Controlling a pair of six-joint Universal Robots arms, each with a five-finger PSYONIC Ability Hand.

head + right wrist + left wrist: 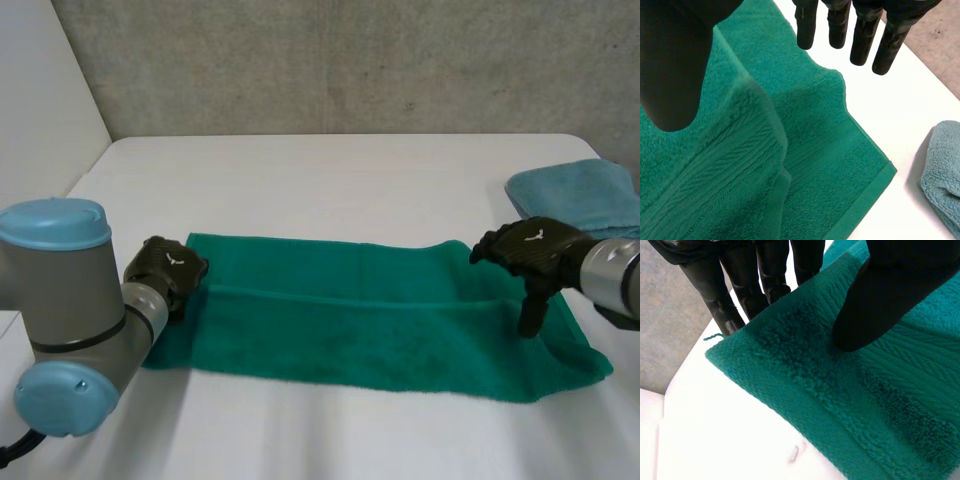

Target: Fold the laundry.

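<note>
Across the white table [330, 180], a green terry towel [370, 320] is being shown as a long, narrow band, doubled lengthwise so that one soft layer is lying over the other. At its left end, the far corner is being held by the left hand [165, 268]. In the left wrist view the straight fingers [720, 300] are being held just past the corner's edge, and the thumb [875, 305] is being pressed onto the looped pile. The cloth is raised there and its corner is being gripped.

At the right end, the right hand [530, 250] is being held over the towel. Its fingers [860, 35] are being held straight and empty, and its thumb [675, 75] is being pointed down at the edge of the doubled layer. Whether the thumb is touching the cloth cannot be told. A ribbed herringbone band and a flat hem are being displayed near this end. A fluffy light-blue cloth [585, 195] is being seen at the table's far right, apart from the green towel.
</note>
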